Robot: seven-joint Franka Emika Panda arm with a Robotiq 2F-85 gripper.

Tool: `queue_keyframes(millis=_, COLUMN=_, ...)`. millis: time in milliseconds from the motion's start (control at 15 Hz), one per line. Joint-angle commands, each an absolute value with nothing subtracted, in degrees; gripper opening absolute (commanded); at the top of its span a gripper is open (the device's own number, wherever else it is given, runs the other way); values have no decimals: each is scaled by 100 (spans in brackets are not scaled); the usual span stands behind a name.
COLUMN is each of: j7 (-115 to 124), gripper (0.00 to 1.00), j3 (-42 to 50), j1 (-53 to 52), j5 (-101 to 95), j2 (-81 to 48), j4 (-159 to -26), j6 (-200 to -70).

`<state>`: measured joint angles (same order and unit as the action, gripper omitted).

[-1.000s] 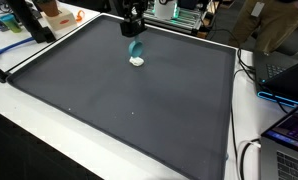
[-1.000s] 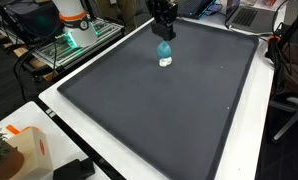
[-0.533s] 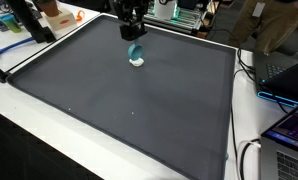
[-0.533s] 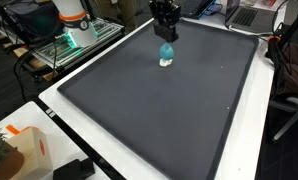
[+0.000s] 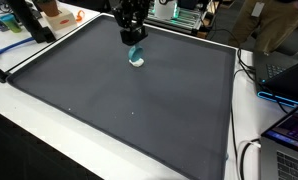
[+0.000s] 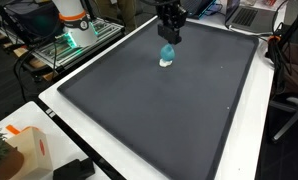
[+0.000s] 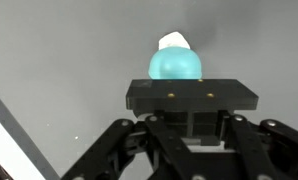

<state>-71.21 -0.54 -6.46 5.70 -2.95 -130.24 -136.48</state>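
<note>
Teal bulb (image 5: 136, 55) (white tip downward) tight between the clamped fingers (image 5: 133, 42), over dark mat (image 5: 139, 110).

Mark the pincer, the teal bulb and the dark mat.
pincer (image 5: 134, 43): an exterior view, between its fingertips.
teal bulb (image 7: 175, 66): wrist view, centre of its round body.
dark mat (image 5: 119, 105): an exterior view, bare middle stretch.

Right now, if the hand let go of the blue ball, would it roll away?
Probably it would roll: the blue ball looks round and smooth, and the mat is flat. Its white tip might make it wobble and stop. It seems light, since the hand holds it by just one end.
</note>
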Motion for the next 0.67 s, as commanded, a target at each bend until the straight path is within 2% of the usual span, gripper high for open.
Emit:
queue_keyframes(millis=0, j7=-7317, gripper=22, j3=-205, j1=-415, j5=832, j2=-1104, j4=-12515, j6=-12998)
queue_keyframes(millis=600, j7=-7054, gripper=22, j3=-238, j1=127, j5=1246, j2=-1926, j4=-11260, j6=-11739)
